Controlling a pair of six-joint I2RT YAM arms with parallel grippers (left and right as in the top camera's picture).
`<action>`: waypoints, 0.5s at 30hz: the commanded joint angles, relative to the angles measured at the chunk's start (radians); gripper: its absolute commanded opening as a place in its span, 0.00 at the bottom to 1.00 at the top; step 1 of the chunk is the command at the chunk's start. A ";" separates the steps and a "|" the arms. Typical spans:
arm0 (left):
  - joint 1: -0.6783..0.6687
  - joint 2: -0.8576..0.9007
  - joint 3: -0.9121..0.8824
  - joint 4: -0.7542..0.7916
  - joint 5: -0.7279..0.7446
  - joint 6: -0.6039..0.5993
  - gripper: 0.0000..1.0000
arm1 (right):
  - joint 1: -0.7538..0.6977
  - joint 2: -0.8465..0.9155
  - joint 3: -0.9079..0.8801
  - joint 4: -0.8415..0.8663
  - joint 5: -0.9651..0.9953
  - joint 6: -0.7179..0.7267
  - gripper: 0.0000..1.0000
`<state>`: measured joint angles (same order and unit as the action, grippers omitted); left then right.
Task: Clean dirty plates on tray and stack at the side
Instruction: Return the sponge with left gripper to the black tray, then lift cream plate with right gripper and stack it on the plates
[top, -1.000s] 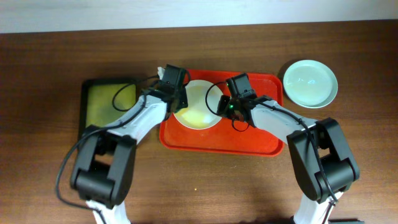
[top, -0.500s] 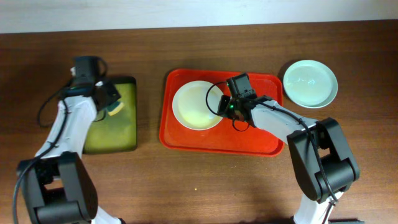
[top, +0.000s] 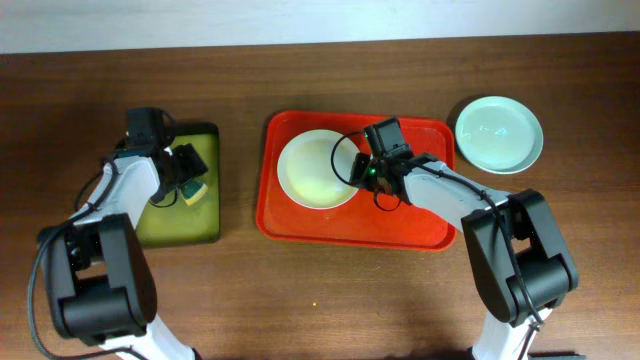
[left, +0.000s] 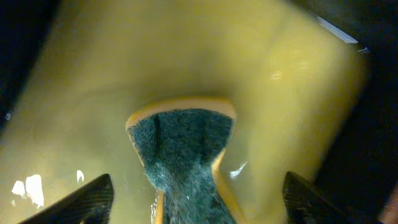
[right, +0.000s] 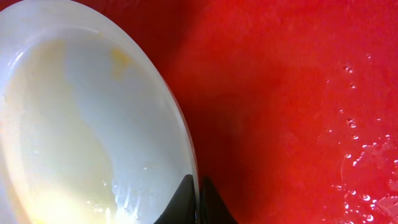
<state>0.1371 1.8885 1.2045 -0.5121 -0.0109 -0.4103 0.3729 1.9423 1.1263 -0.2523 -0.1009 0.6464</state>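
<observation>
A white plate (top: 315, 168) with a yellowish smear lies at the left of the red tray (top: 400, 225). My right gripper (top: 358, 170) is shut on its right rim; in the right wrist view the jaws (right: 198, 202) pinch the plate's edge (right: 81, 124) over the wet tray floor (right: 280, 93). A pale mint plate (top: 499, 133) sits on the table to the right of the tray. My left gripper (top: 186, 172) hangs open over a green-and-yellow sponge (top: 193, 192). In the left wrist view the sponge (left: 183, 149) lies between the spread fingertips (left: 87, 202), touching neither.
The sponge rests in a smaller black-rimmed tray (top: 170, 225) with a yellow-green inside, left of the red tray. Bare brown table lies in front of both trays.
My left arm swung from the white plate to the small tray with the sponge, then opened and let the sponge go there. The right gripper has held still on the plate's rim.
</observation>
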 joint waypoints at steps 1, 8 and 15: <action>0.003 -0.176 0.029 -0.007 0.004 0.004 0.99 | -0.008 0.013 -0.018 -0.007 0.035 -0.013 0.04; 0.003 -0.236 0.029 -0.092 0.008 0.004 0.99 | -0.008 0.008 -0.014 0.000 0.035 -0.057 0.04; 0.003 -0.236 0.029 -0.092 0.008 0.004 0.99 | -0.007 -0.108 0.004 -0.084 0.068 -0.280 0.04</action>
<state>0.1371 1.6493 1.2304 -0.6033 -0.0105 -0.4099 0.3721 1.9079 1.1263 -0.3031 -0.0895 0.4770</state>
